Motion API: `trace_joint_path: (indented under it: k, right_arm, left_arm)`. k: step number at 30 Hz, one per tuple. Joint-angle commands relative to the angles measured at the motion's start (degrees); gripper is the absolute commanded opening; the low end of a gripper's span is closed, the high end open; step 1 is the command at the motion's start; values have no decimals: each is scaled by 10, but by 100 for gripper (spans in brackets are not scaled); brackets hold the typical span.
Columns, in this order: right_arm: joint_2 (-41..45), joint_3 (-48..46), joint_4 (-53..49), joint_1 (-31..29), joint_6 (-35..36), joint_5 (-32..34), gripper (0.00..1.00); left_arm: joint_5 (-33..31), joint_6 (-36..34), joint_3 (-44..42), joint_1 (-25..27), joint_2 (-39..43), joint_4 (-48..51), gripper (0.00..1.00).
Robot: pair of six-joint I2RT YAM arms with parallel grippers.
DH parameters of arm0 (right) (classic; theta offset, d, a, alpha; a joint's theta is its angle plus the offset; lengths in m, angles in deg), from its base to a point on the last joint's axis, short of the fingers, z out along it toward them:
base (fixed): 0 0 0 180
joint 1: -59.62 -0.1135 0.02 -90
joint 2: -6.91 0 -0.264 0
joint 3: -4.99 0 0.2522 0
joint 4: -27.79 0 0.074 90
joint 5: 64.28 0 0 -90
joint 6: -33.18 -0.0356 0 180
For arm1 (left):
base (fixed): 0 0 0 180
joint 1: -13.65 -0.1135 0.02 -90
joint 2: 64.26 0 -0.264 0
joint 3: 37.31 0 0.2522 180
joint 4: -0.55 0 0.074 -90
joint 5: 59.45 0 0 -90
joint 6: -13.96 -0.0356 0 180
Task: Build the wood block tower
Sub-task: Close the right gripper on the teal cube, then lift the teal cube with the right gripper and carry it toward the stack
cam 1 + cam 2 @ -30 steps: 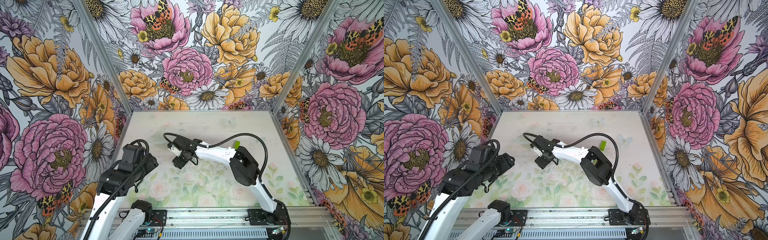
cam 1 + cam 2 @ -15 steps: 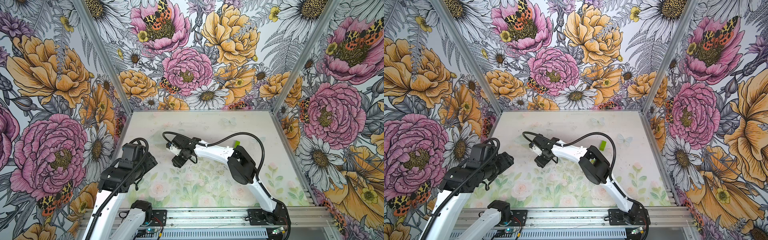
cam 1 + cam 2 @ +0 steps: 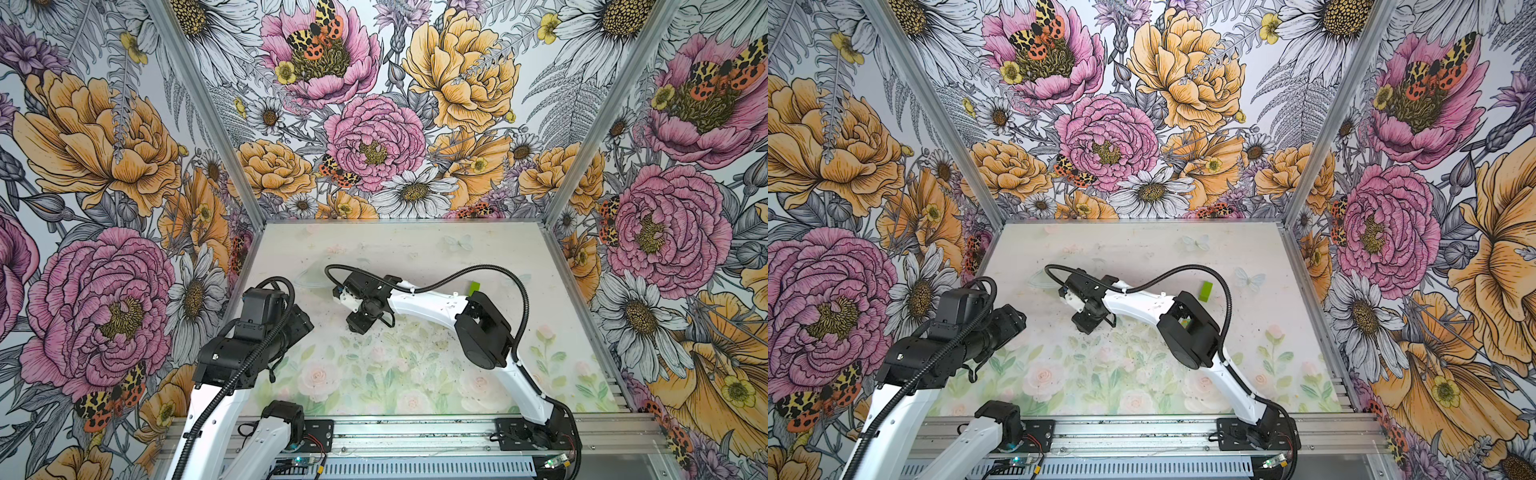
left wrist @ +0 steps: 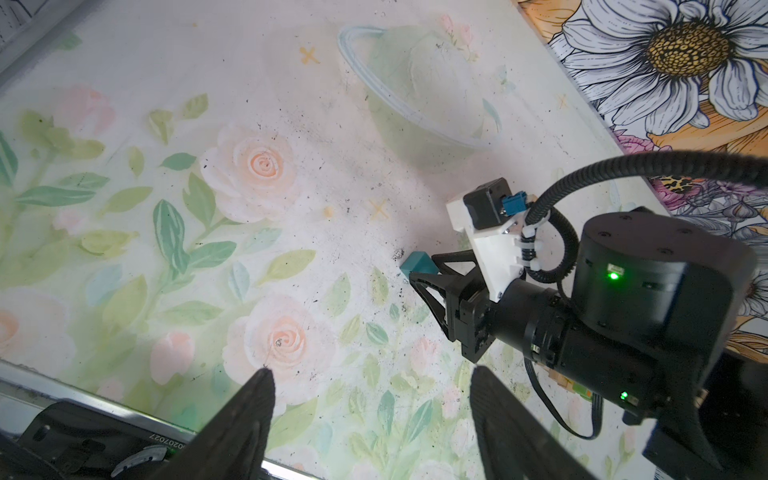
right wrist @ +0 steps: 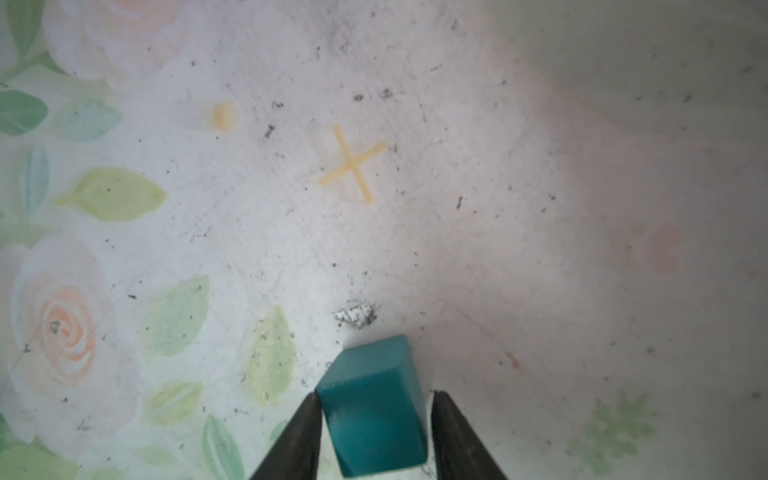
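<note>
Two hands: left hand (image 4: 374,415) gapes wide, empty, over open counter (image 4: 291,166); right hand (image 5: 374,394) stands narrow around teal cube (image 5: 374,419) mid-counter, well clear of edges; grip uncertain.

The far edge of the bench (image 3: 374,374) is bare; I can pass freely there. My right arm (image 3: 432,301) bars the middle, the right hand (image 5: 374,394) straddling a teal block (image 5: 370,419). A lime-green block (image 3: 1205,290) sits just beyond that elbow. My left hand (image 4: 370,369) has bare bench ahead. Flowered walls (image 3: 374,124) close three sides.
</note>
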Motion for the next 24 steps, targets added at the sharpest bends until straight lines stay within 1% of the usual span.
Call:
trace_joint_path:
  k: [1,4,9,14,16,17,18,19,24]
  right_arm:
    - [-6,0,-4,-5,7,26,41]
    - [-5,-1,-7,-7,5,40,39]
    - [-3,5,-8,-9,-12,69,32]
    - [8,9,-8,-9,-33,86,28]
    - [17,9,-8,-8,-42,93,27]
    - [20,9,-9,-7,-47,92,27]
    - [25,9,-9,-6,-54,91,26]
    - [30,8,-9,-4,-61,91,25]
    - [61,6,-12,11,-97,83,23]
  left_arm:
    - [8,-13,7,-7,4,-17,76]
    - [9,-13,8,-8,4,-17,76]
    - [11,-18,13,-9,3,-17,76]
    - [11,-34,28,-11,-19,-18,78]
    - [12,-46,37,-11,-34,-23,83]
    - [13,-50,41,-11,-40,-24,88]
    - [13,-57,47,-11,-48,-27,95]
    - [13,-64,51,-12,-55,-30,99]
    - [12,-94,79,-16,-93,-37,99]
